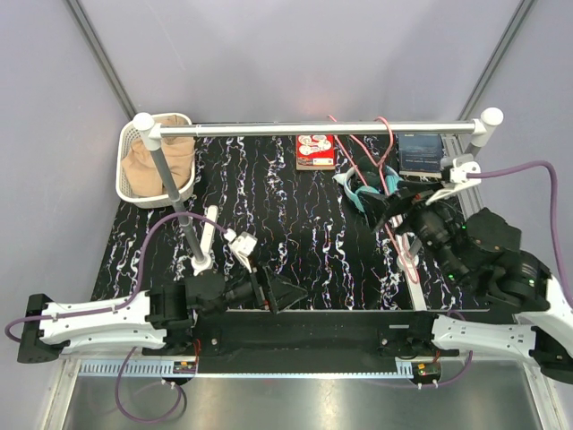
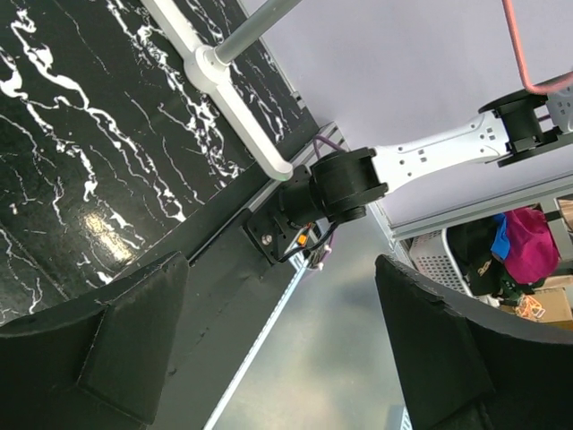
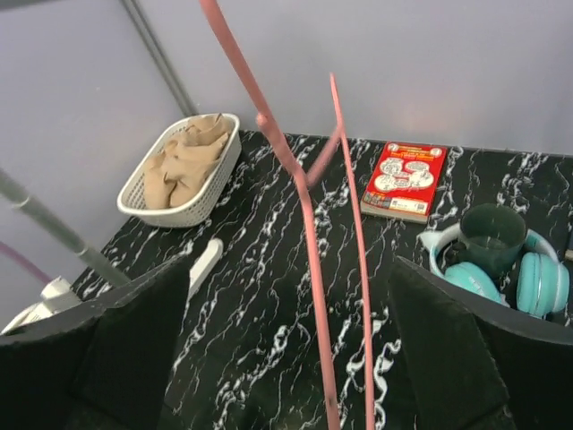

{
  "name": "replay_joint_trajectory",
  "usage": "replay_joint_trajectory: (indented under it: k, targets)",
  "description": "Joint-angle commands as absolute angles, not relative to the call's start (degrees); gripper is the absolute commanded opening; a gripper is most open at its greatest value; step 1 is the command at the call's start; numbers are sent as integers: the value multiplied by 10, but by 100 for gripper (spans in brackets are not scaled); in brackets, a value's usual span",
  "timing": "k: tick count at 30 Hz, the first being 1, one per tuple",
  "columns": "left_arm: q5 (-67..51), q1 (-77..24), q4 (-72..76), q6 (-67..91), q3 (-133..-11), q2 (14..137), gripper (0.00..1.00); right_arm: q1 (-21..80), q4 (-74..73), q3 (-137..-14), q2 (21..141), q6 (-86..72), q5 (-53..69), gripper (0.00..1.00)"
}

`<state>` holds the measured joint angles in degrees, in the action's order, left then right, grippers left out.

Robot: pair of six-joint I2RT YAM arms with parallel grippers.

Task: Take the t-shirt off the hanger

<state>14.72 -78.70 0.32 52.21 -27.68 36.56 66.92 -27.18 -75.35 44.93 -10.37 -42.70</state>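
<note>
we see the left gripper (image 2: 282,296) gaping, black fingers (image 2: 116,349) wide apart at the bottom corners with nothing between them. black white-veined table (image 2: 89,134) fills the upper left. on it stands the white rail foot (image 2: 242,107) with a grey pole (image 2: 260,27) rising out of it. past the table edge there's a grey metal surface (image 2: 331,349). the right arm (image 2: 430,157) runs mid-frame to the right edge. a bit of the pink hanger (image 2: 514,36) wire shows top right. far right, a white mesh basket (image 2: 439,255) with magenta cloth (image 2: 528,246).
</note>
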Motion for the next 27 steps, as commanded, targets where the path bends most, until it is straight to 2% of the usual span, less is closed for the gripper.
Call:
replay_joint_trajectory:
  k: [1,6,11,17,23,27]
  targets:
    - [138,-789,12,506,-289,374,89,669,-402,-797,412,-170,-365,100]
    - [134,-788,11,506,-294,383,89,670,-489,-825,351,-228,-288,100]
    - [125,-788,2,509,-290,378,93,670,-548,-799,280,-259,-90,100]
    - [129,-788,-41,505,-292,366,95,669,-581,-654,206,-325,54,100]
    - [133,-789,-68,511,-278,344,96,669,-496,-479,103,-412,179,100]
    - [131,-788,-68,522,-258,323,97,669,-428,-399,98,-445,235,100]
